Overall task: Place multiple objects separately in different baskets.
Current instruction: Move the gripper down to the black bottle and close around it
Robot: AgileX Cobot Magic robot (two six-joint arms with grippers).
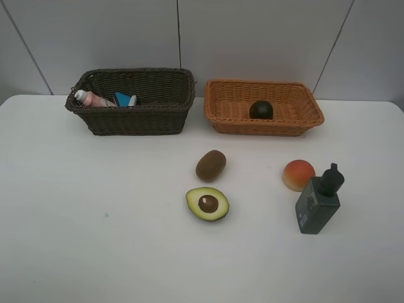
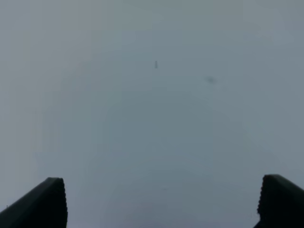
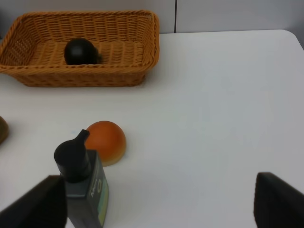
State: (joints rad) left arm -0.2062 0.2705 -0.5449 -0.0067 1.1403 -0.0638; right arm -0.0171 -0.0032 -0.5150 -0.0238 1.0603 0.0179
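Observation:
The dark brown basket (image 1: 132,120) stands at the back left and holds the pink bottle (image 1: 91,99) and a small blue-and-white item (image 1: 125,100). The orange-tan basket (image 1: 265,127) (image 3: 80,76) at the back right holds the mangosteen (image 1: 261,110) (image 3: 80,51). On the table lie the kiwi (image 1: 210,165), the avocado half (image 1: 207,204), the peach (image 1: 298,175) (image 3: 107,141) and the upright dark pump bottle (image 1: 319,202) (image 3: 84,183). The eraser and marker are not identifiable. My left gripper (image 2: 164,202) is open over bare table. My right gripper (image 3: 159,202) is open, with the pump bottle by one finger.
The white table (image 1: 95,214) ends at a grey wall behind the baskets. Neither arm shows in the exterior high view. The kiwi's edge (image 3: 2,130) shows at the border of the right wrist view.

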